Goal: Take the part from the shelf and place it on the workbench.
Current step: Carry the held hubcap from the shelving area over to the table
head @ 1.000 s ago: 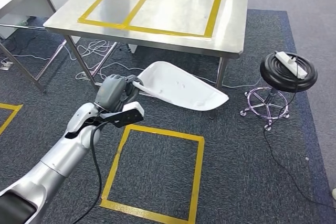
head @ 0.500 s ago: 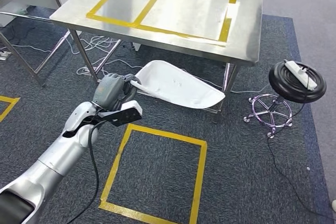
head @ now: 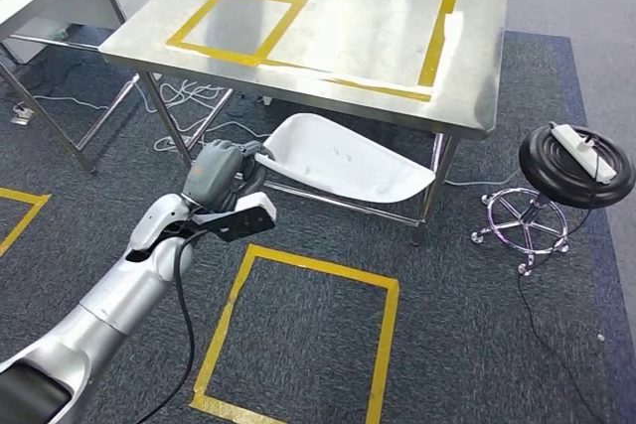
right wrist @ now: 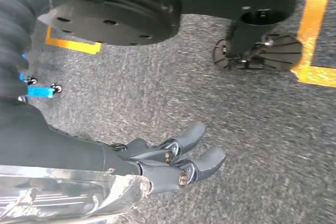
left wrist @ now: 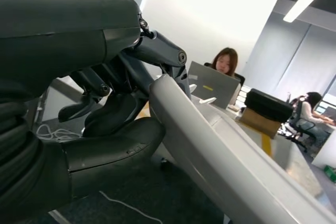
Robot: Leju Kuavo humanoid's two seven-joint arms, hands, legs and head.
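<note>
Fingers of my left hand [head: 215,172] clasp the narrow end of the white part [head: 351,161], held in the air before the steel desk [head: 480,67]. My right hand [right wrist: 174,156] hangs over carpet, fingers straight, holding nothing.

White part [head: 347,161], grey left hand [head: 215,173], silver arm [head: 123,285]. Steel-grey workbench [head: 480,67] with yellow tape rectangles [head: 315,22]. Dark blue-grey carpet [head: 465,335]. Black round stool [head: 573,161].
</note>
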